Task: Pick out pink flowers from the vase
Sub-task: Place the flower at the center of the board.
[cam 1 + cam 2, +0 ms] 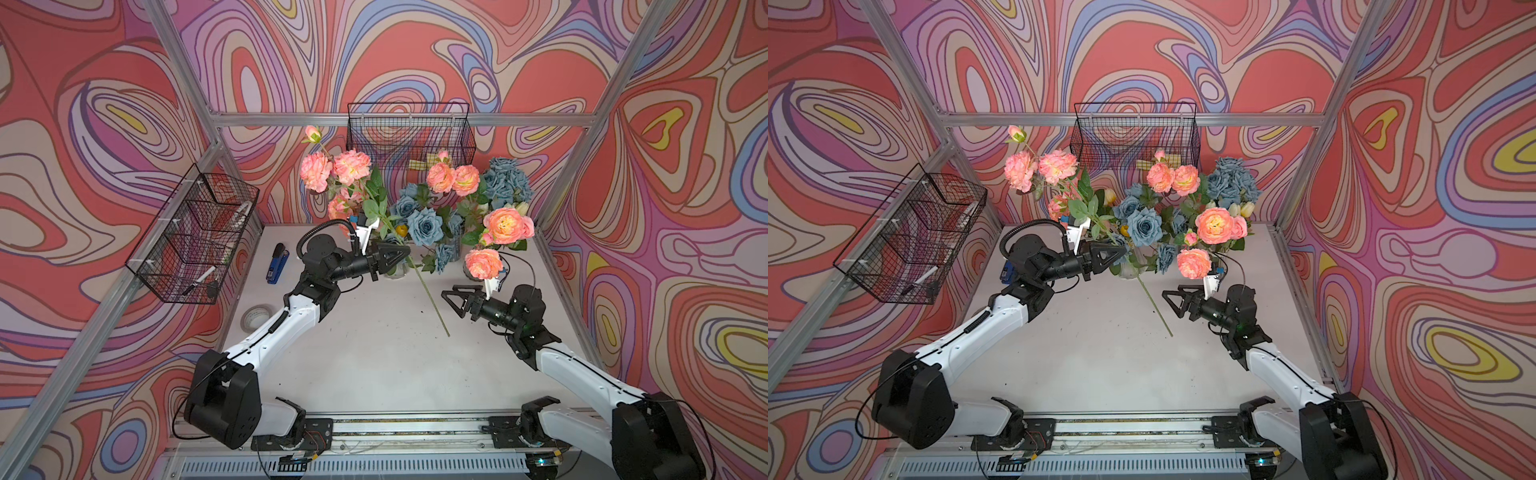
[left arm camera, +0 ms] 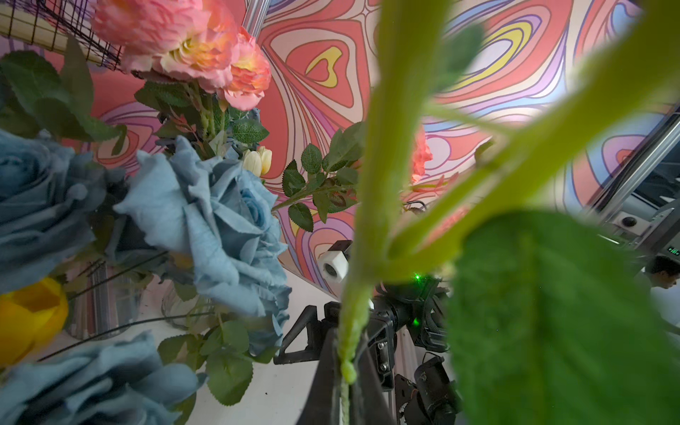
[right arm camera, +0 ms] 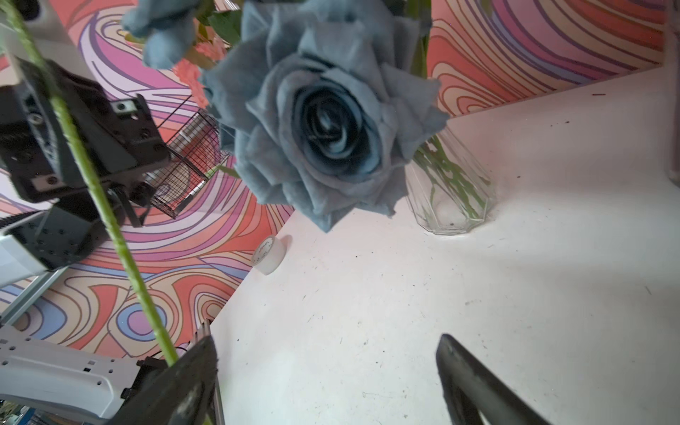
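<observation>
Here the blue rose [image 3: 323, 121] shows matt, felt-like cloth with frayed edges, the vase [image 3: 452, 213] just beside it is clear glossy faceted glass, the table [image 3: 478, 294] under the vase scuffed matt white, the pink flowers [image 2: 198, 48] soft cloth.

**White tabletop with a few loose items**

The white tabletop [image 1: 374, 361] is scuffed and dotted with dark specks. In a top view, a blue stapler [image 1: 277, 264] lies left of centre. A tape roll [image 1: 254, 318] lies flat below it, near the tabletop's left edge. In the right wrist view, a faceted clear glass vase [image 3: 450, 200] stands upright.
</observation>
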`<action>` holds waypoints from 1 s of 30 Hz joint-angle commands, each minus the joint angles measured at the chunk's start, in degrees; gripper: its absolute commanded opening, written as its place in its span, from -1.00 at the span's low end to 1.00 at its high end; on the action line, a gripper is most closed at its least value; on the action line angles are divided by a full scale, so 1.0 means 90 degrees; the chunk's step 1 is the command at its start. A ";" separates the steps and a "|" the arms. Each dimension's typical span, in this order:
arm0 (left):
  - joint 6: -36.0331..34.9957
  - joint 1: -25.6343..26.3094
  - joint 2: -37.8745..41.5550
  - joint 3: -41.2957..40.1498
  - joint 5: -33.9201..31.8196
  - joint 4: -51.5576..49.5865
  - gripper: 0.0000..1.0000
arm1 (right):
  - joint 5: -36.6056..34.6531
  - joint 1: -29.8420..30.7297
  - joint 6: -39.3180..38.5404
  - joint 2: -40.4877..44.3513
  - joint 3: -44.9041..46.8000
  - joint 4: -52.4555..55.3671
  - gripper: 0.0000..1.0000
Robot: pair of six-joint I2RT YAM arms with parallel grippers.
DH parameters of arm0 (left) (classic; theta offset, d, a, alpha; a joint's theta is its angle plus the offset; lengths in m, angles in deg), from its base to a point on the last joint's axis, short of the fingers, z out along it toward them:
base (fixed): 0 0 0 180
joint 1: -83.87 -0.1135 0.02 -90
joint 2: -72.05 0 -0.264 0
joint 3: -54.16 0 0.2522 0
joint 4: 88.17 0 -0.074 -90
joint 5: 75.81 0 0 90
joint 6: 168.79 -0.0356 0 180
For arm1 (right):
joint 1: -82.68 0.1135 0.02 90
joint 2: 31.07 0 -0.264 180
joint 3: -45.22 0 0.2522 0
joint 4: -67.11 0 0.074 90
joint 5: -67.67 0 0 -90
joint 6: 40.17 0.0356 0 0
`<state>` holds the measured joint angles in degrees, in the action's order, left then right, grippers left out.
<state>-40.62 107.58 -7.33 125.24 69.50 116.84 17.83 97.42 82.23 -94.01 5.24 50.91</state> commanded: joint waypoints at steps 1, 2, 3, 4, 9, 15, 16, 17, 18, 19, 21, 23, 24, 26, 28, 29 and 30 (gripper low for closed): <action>0.0552 0.0095 0.0063 -0.0263 0.0121 0.1008 -1.00 | 0.0326 0.0041 0.0265 0.0156 -0.0014 -0.0489 0.85; 0.0452 0.0164 0.0119 -0.0338 0.0080 0.0907 -1.00 | 0.0350 0.0051 0.0352 0.0180 0.0035 -0.0582 0.83; 0.0285 0.0224 0.0181 -0.0396 0.0006 0.0723 -1.00 | 0.0367 0.0052 0.0406 0.0213 0.0070 -0.0623 0.81; 0.0012 0.0332 0.0274 -0.0462 -0.0115 0.0420 -1.00 | 0.0371 0.0068 0.0405 0.0270 0.0117 -0.0650 0.80; -0.1322 0.0915 0.0507 -0.0412 -0.0905 -0.1431 -1.00 | 0.0353 0.0263 0.0443 0.0458 0.0203 -0.0727 0.74; -0.1497 0.1140 0.0668 -0.0699 -0.1584 -0.1512 -1.00 | 0.0256 0.0522 0.0247 0.0704 0.0041 -0.0234 0.62; -0.1540 0.1164 0.0691 -0.0740 -0.1719 -0.1504 -1.00 | 0.0230 0.0541 0.0196 0.0729 -0.0014 -0.0131 0.59; -0.1593 0.1197 0.0711 -0.0770 -0.1875 -0.1492 -1.00 | 0.0225 0.0568 0.0171 0.0731 -0.0051 -0.0073 0.57; -0.1676 0.1239 0.0738 -0.0806 -0.2016 -0.1448 -1.00 | 0.0225 0.0593 0.0136 0.0716 -0.0111 -0.0007 0.55; -0.1774 0.1292 0.0750 -0.0848 -0.2165 -0.1396 -1.00 | 0.0226 0.0638 0.0105 0.0696 -0.0170 0.0056 0.52; -0.1976 0.1389 0.0770 -0.0909 -0.2472 -0.1328 -1.00 | 0.0186 0.0716 0.0030 0.0617 -0.0289 0.0175 0.48; -0.2174 0.1475 0.0796 -0.0942 -0.2807 -0.1336 -1.00 | 0.0088 0.0810 -0.0068 0.0532 -0.0378 0.0281 0.47; -0.2258 0.1505 0.0811 -0.0943 -0.2978 -0.1381 -1.00 | 0.0020 0.0876 -0.0117 0.0479 -0.0418 0.0355 0.47; -0.2336 0.1526 0.0904 -0.0984 -0.3230 -0.1402 -1.00 | -0.0060 0.0937 -0.0190 0.0406 -0.0456 0.0455 0.47; -0.2290 0.1522 0.1069 -0.1115 -0.3471 -0.1345 -1.00 | -0.0158 0.0983 -0.0258 0.0336 -0.0467 0.0565 0.47; -0.2249 0.1526 0.1154 -0.1190 -0.3520 -0.1282 -1.00 | -0.0205 0.1003 -0.0293 0.0307 -0.0457 0.0598 0.47; -0.2185 0.1526 0.1261 -0.1274 -0.3565 -0.1227 -1.00 | -0.0268 0.1034 -0.0335 0.0278 -0.0440 0.0636 0.47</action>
<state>-59.15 121.24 0.98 115.06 41.39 103.55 17.72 106.06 81.31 -90.64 2.10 54.04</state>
